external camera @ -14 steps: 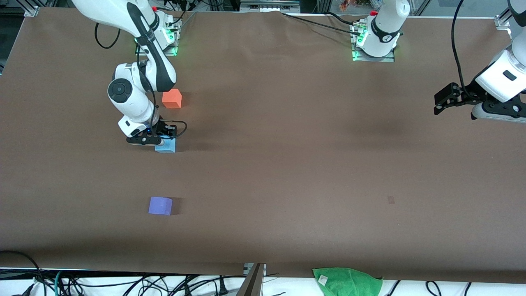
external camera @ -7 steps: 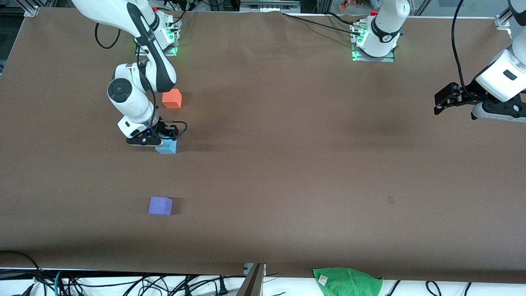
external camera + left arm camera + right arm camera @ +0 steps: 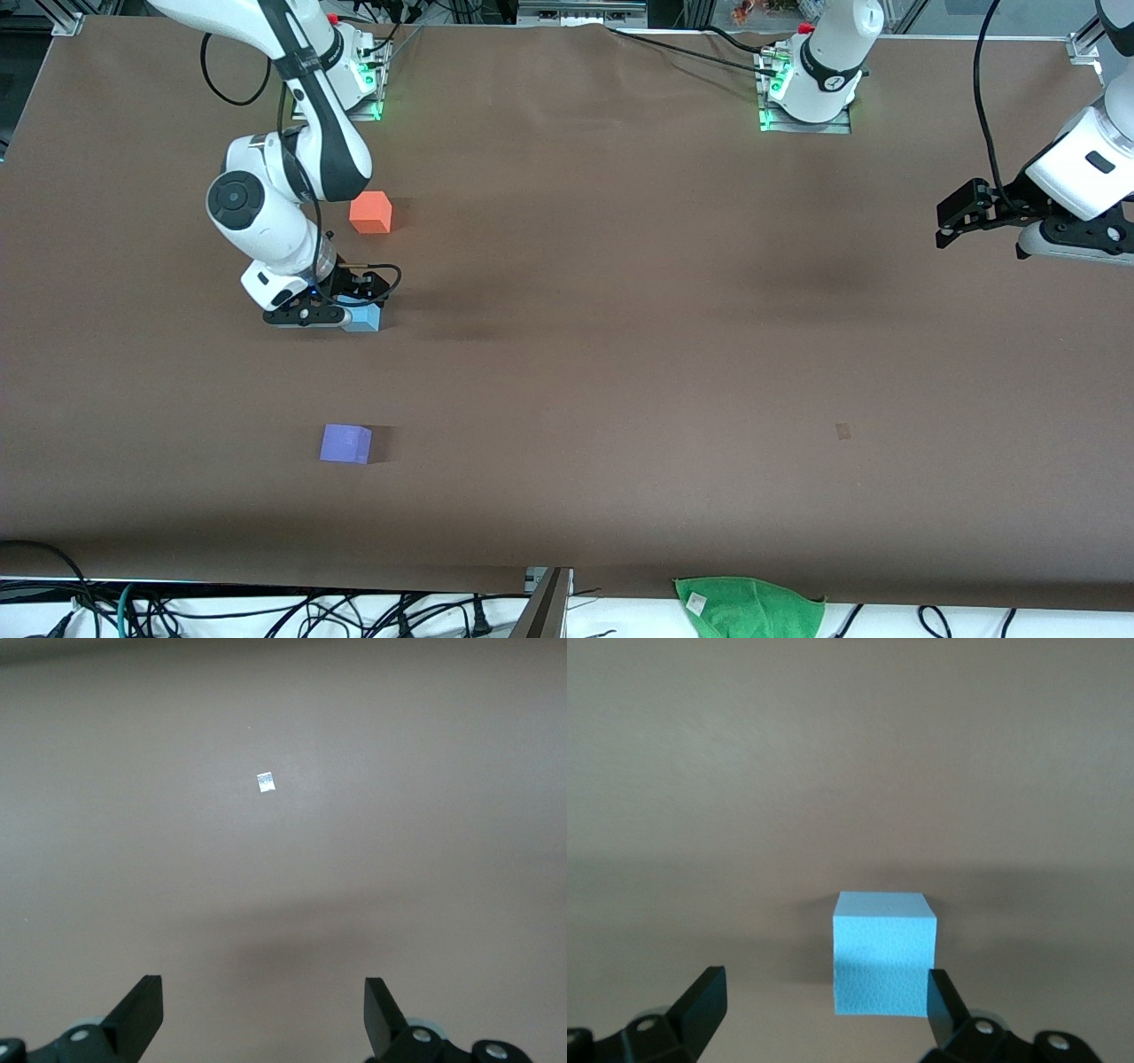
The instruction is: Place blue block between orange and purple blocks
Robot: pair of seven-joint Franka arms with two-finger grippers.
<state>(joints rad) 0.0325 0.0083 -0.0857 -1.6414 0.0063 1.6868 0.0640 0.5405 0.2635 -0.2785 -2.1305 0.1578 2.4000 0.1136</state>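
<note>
My right tool (image 3: 341,315), fingers spread and empty, has risen clear of the blue block (image 3: 363,317) resting on the counter (image 3: 620,354) between orange block (image 3: 370,213) and purple block (image 3: 345,443); I should keep lifting, my left tool (image 3: 952,217) waiting open.

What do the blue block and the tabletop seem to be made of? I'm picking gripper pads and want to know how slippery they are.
The blue block looks like foam or soft plastic: matte, with a fine pebbled grain and no glare. The tabletop looks like brown paper or thin matte sheeting, dull and faintly creased near the arm bases. Neither looks glossy.
</note>
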